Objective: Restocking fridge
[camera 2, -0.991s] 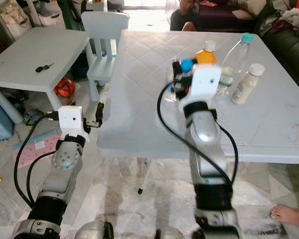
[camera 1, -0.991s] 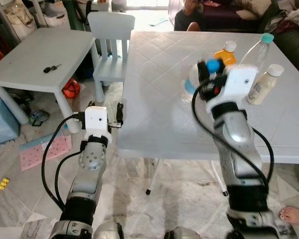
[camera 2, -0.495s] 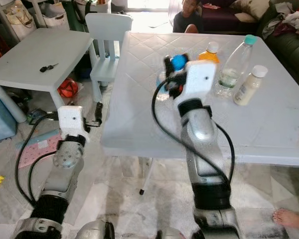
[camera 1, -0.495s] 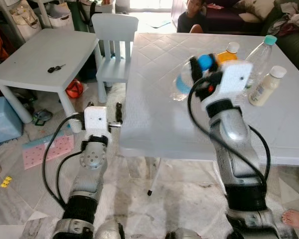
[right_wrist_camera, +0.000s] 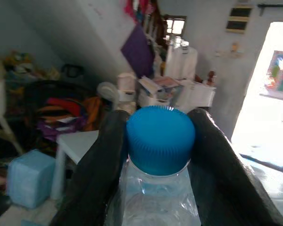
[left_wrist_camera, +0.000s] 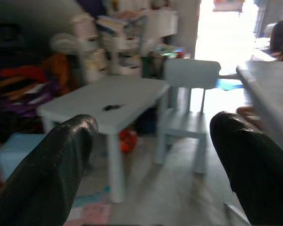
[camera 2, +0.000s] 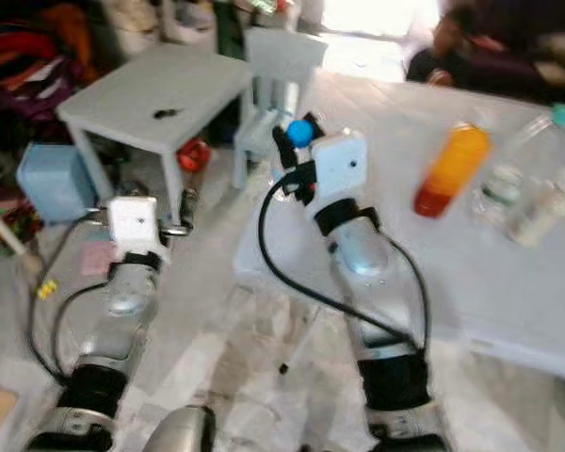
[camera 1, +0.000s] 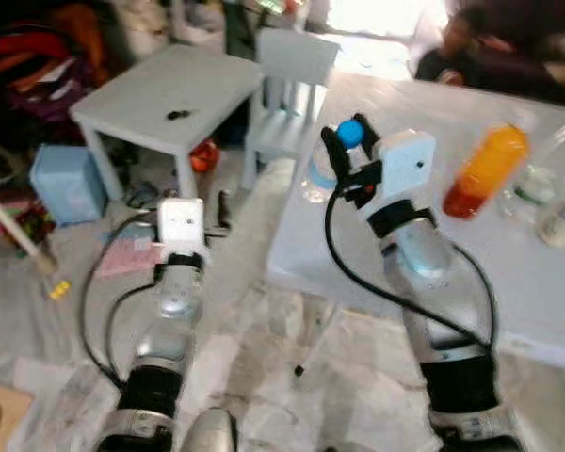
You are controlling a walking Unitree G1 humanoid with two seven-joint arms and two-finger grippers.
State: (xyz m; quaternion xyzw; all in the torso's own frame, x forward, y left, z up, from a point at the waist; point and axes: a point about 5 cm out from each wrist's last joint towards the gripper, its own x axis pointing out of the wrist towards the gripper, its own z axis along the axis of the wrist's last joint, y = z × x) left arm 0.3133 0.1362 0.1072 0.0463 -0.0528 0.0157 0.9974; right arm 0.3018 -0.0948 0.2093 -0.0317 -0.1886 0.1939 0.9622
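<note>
Holding a clear bottle (right_wrist_camera: pixel 155 207) by the neck, just under its blue cap (camera 1: pixel 350 132), my right gripper (camera 1: pixel 344 155) pinched it between both fingers (right_wrist_camera: pixel 96 169), raised over the near corner of the big white table (camera 1: pixel 508 264). An orange bottle (camera 1: pixel 485 171) stood farther along that table. My left gripper (left_wrist_camera: pixel 155 155) hung low with fingers spread and nothing between them, pointed toward a small white table (left_wrist_camera: pixel 108 101) and a child's chair (left_wrist_camera: pixel 188 94)

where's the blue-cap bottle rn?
In the right gripper, held at the neck: blue-cap bottle lifted over the big table's left edge, left of the orange bottle.
</note>
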